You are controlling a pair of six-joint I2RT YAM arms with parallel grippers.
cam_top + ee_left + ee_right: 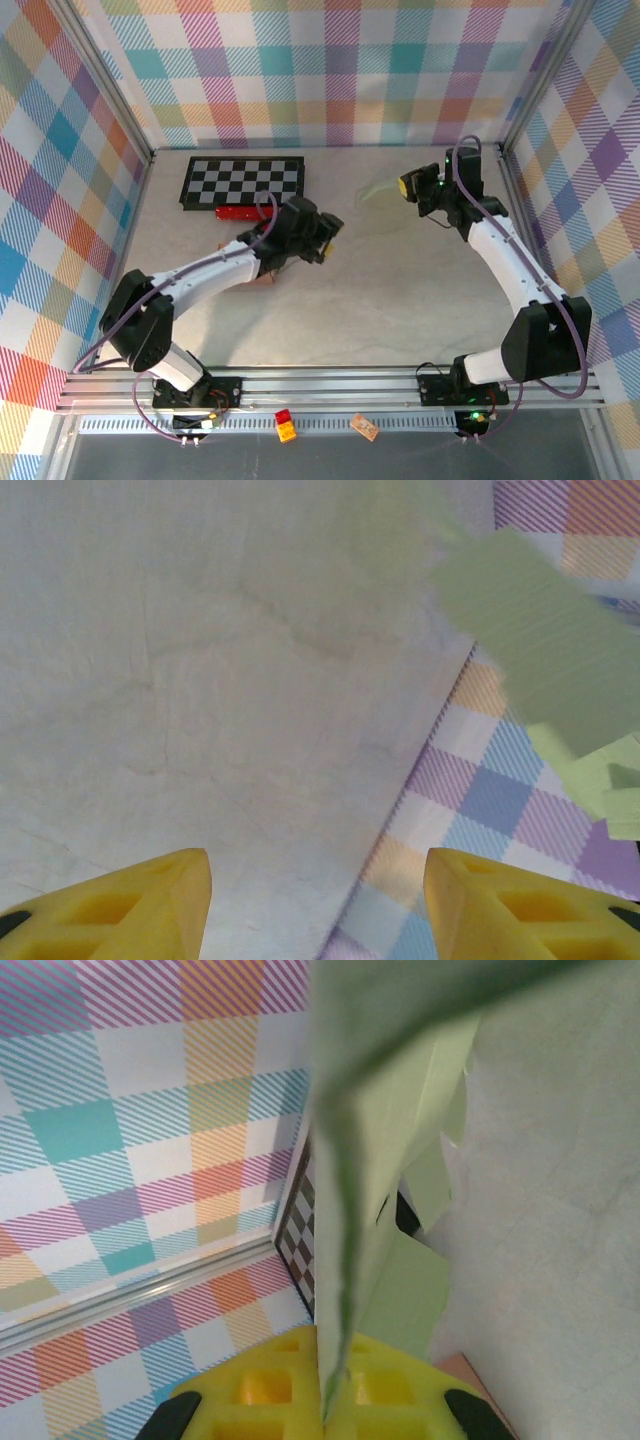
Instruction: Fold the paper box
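Hanging above the far right of the grey table point(400, 290), across from the checkerboard point(243, 181), the pale green paper box point(370, 1160) is pinched tight in my right gripper point(325, 1400); my left gripper point(318, 880) hovers mid-table, jaws parted, holding nothing

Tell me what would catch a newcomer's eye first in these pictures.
First, the pale green paper box, its half-folded sheet pinched in the right tool toward the back right of the table. Next, the left tool sits mid-table, open, with nothing between its yellow fingers. A black-and-white checkerboard lies at the back left.
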